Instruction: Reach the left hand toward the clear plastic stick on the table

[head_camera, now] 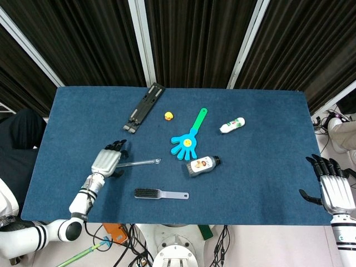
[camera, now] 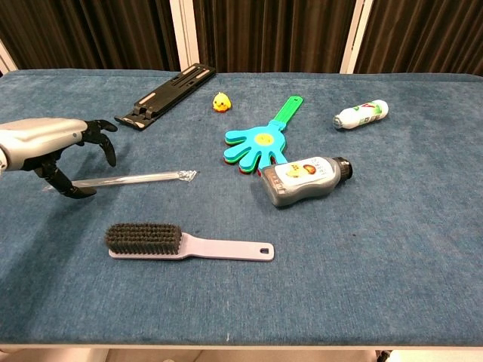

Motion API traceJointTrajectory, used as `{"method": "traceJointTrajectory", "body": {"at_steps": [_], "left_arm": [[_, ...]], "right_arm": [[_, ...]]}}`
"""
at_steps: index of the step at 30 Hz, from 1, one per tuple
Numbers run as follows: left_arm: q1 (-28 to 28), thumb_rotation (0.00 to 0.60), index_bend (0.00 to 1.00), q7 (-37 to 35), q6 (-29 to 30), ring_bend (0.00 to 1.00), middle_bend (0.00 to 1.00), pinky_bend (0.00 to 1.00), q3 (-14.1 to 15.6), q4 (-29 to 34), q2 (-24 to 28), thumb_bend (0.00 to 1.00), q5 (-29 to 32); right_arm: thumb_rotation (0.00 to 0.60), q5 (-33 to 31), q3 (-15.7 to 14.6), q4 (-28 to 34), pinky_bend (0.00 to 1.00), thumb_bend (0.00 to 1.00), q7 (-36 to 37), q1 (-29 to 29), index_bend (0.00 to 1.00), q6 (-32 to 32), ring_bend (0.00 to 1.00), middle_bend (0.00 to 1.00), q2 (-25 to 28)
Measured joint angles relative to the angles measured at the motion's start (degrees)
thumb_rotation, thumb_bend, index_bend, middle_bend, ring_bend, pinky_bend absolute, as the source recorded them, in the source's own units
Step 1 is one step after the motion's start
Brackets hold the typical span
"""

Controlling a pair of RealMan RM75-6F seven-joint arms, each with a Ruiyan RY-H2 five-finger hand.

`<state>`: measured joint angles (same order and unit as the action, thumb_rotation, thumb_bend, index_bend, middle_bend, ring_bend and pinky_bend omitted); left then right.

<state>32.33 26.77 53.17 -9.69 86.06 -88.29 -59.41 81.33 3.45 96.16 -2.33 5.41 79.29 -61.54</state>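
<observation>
Left hand (camera: 53,147) over near end of clear plastic stick (camera: 143,178), fingers apart and curled down, holding nothing.
Risk: thin stick rolls or skids on table (head_camera: 261,167) if fingertips knock it.

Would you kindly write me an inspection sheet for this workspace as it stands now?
Surface: blue cloth table.
Job's things: clear plastic stick lies flat; left hand is over its left end with fingers spread, grip not confirmed.
Clutter: brush, grey bottle, white bottle, blue-green hand clapper, yellow duck, black folding stand.
Hands: right hand open at the table's right edge.
Cables: some below the table's front edge.
Surroundings: dark curtains.
</observation>
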Motion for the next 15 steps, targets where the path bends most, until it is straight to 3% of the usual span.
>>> {"method": "traceJointTrajectory", "body": {"at_steps": [15], "left_arm": [[3.0,0.6,0.5,-2.5,-2.0,0.03,0.04,0.17,-0.1,-2.6,-1.3,0.32,3.4]], "right_arm": [[0.6,-0.3,0.1,0.0,0.1,0.32,0.5,-0.2,0.18,0.2,0.14,0.14,0.1]]}}
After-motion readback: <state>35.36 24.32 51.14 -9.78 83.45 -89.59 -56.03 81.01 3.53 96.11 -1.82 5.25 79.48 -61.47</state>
